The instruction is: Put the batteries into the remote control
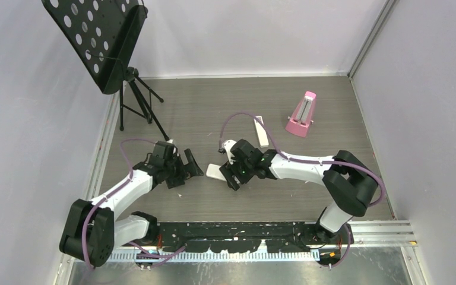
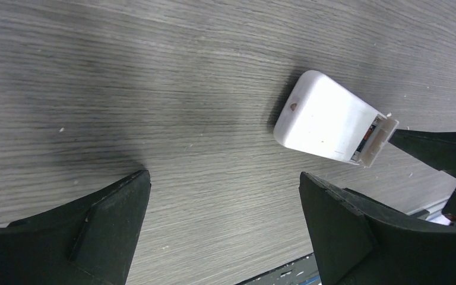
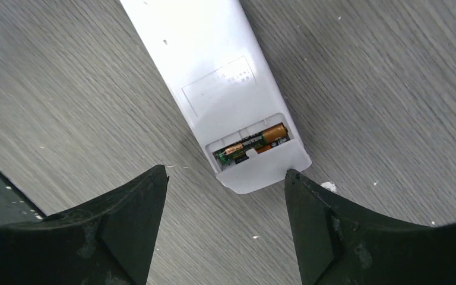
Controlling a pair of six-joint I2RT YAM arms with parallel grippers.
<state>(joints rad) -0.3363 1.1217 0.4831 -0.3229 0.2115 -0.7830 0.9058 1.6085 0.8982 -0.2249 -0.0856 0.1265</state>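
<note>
Near the middle of the table [image 1: 214, 107], the remote control [image 1: 215, 172] is laid back-up, well clear of every edge, with the two pincers close on either side. The right pincer [image 3: 225, 172] is held wide open, its fingers flanking the remote's near end, and nothing is gripped. The battery cover is seen partly off, and the batteries [image 3: 252, 141] are seated in the open compartment; their number cannot be counted for certain. The left pincer [image 2: 222, 178] is spread even wider and is empty, with the remote lying just beyond its fingertips. The table is closed by walls on the left, far and right sides, and the near edge is lined by the base rail of the arms. Bare room is found across the far half. One music stand [image 1: 104, 41] is set in the far left corner, one pink metronome [image 1: 301, 114] toward the far right, and one longer slim remote [image 1: 262, 130] near it — two remotes in all.
</note>
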